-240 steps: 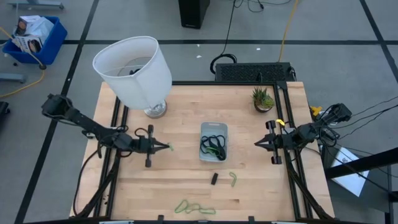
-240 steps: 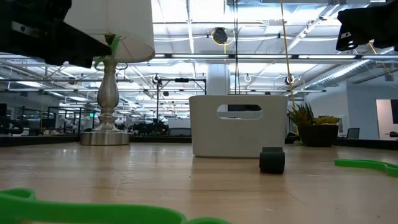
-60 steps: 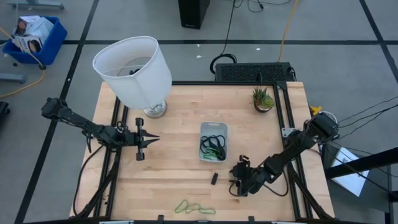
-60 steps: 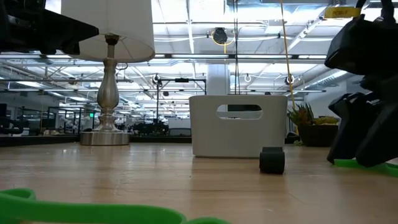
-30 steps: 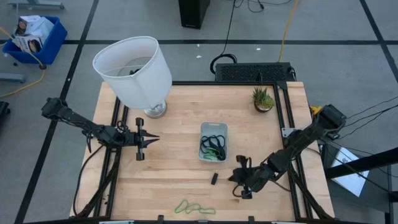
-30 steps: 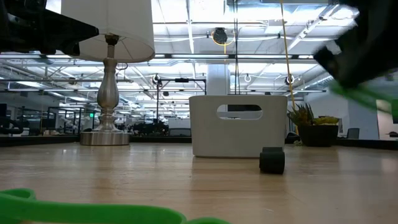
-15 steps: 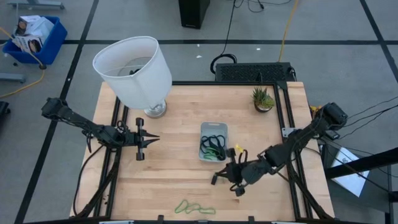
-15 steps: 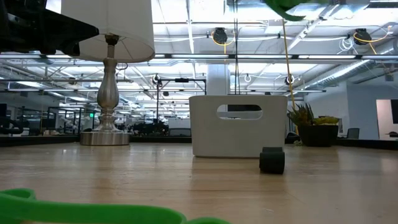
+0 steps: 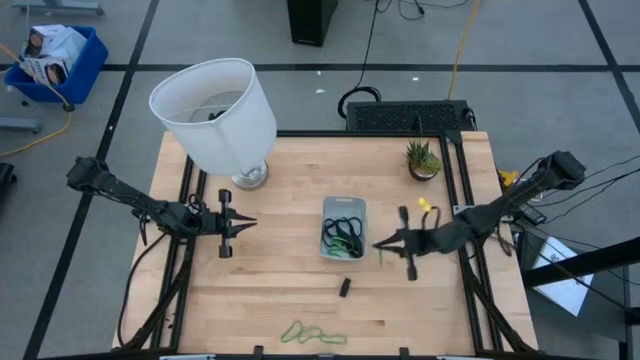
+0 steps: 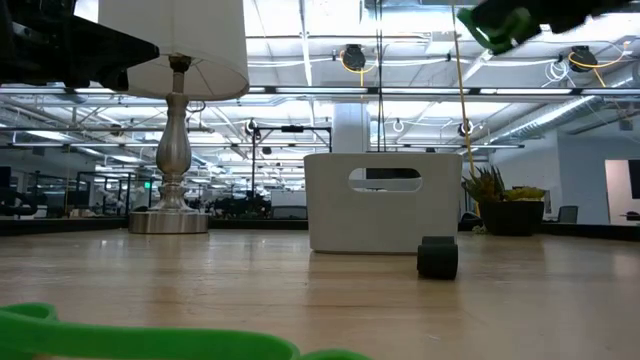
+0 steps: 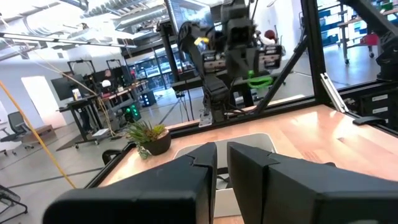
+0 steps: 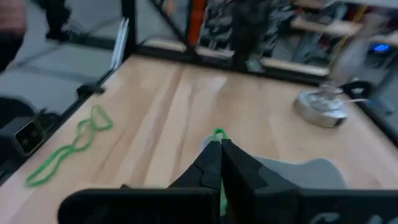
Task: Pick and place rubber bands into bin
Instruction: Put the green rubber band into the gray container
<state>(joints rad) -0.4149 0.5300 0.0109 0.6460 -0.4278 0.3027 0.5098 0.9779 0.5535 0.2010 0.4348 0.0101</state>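
My right gripper (image 9: 378,245) hovers just right of the bin (image 9: 344,227), shut on a light green rubber band (image 9: 380,256), which also shows high in the low view (image 10: 503,24). The light grey bin holds black and green rubber bands (image 9: 343,236). More green rubber bands (image 9: 312,333) lie flat near the table's front edge. My left gripper (image 9: 247,222) waits left of the bin, its fingers (image 11: 202,165) a narrow gap apart with nothing between them. My right gripper pinches the green rubber band between its two fingertips. A small bend of the loop (image 12: 218,132) pokes out past the tips. The fingers lie about level, pointing toward the table's left. The band hangs slack below them (image 9: 380,258), clear of the table.
A small black block (image 9: 344,287) lies in front of the bin. A white-shaded lamp (image 9: 215,112) stands at the far left and a small potted plant (image 9: 423,158) at the far right. The block and green rubber bands lie between the bin and the front edge.
My right gripper has risen from the table near the front right with the green band, swung toward the far edge and the bin, and tipped from pointing down to about level. It has stayed shut. The band has been lifted clear of the table.
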